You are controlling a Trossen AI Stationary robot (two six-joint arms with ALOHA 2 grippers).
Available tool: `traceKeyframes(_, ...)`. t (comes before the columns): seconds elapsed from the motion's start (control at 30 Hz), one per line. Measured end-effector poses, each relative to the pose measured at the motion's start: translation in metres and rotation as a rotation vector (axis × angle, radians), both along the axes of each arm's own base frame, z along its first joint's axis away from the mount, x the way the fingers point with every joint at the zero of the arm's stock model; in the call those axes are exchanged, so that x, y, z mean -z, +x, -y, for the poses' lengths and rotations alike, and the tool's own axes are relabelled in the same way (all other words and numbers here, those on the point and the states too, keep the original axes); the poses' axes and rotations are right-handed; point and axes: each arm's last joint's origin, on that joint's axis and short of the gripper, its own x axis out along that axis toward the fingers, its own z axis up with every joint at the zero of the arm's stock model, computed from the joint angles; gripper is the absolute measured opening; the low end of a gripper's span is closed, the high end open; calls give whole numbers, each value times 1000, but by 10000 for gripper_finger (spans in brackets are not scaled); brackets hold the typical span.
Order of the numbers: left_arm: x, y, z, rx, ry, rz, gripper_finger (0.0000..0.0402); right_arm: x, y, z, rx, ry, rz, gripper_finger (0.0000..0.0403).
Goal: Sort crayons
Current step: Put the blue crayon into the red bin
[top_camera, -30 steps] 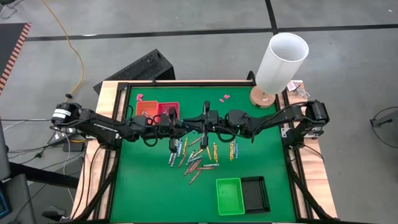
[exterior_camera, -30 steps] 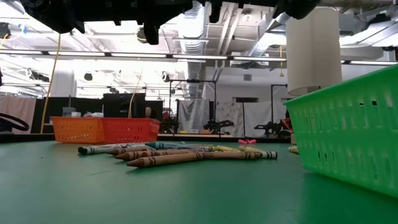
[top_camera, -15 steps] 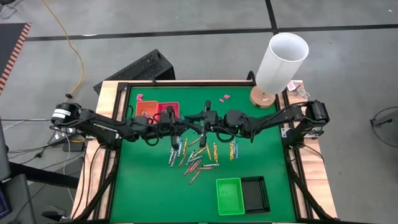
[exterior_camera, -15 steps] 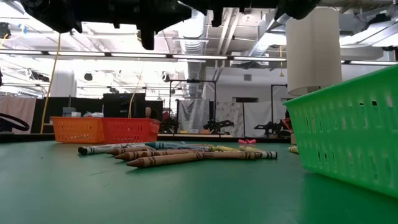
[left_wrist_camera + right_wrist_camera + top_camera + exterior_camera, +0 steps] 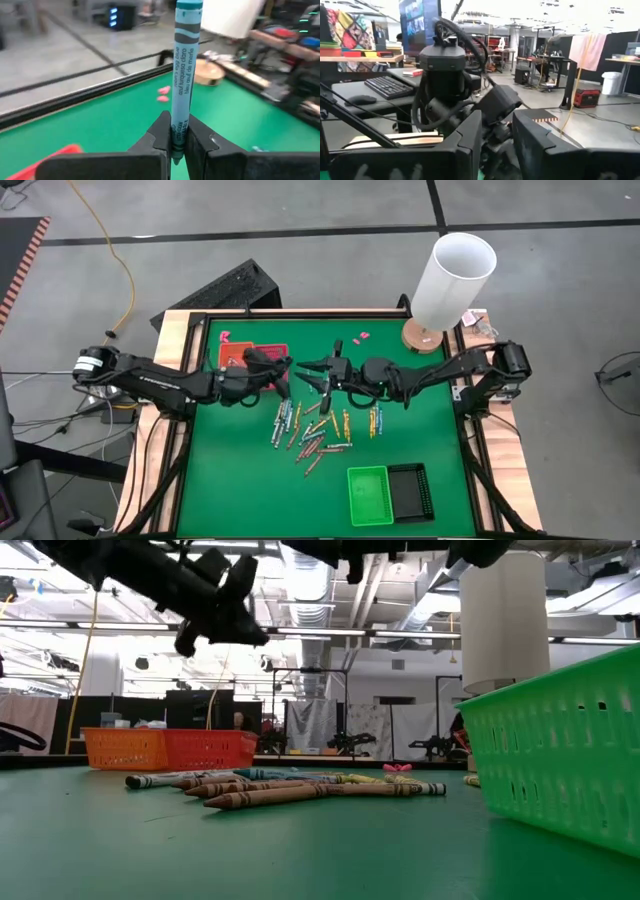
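My left gripper is shut on a teal-blue crayon. In the high view this gripper hangs left of the table's middle, over the red tray. My right gripper faces it from the right with its fingers open and nothing between them. Several more crayons lie flat in a loose pile on the green mat, below and in front of both grippers. The pile also shows in the low view. My left gripper pinches the teal-blue crayon between its two fingers near one end. The fingers lie across the crayon and reach about level toward the table's right. The crayon's long part sticks out from the fingers, lifted clear of the table.
A green tray and a black tray stand at the near right. A white cylinder on a wooden base stands at the far right corner. Pink scraps lie near the far edge.
My right gripper has opened. My left gripper has turned and tipped slightly downward, and has drawn a little toward the table's left and downward. It has stayed shut.
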Motion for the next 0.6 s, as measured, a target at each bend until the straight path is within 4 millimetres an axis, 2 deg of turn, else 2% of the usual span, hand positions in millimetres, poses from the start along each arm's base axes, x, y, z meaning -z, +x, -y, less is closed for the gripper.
traceKeyframes(0.3,27,-13,-23,-147,-186,-152,11,6,1,1,24,9,-58,114)
traceKeyframes(0.5,35,-19,-34,-170,-302,-187,14,7,1,1,21,23,-62,114)
traceKeyframes(0.6,37,-20,-35,-189,-311,-202,31,9,1,1,21,22,-90,114)
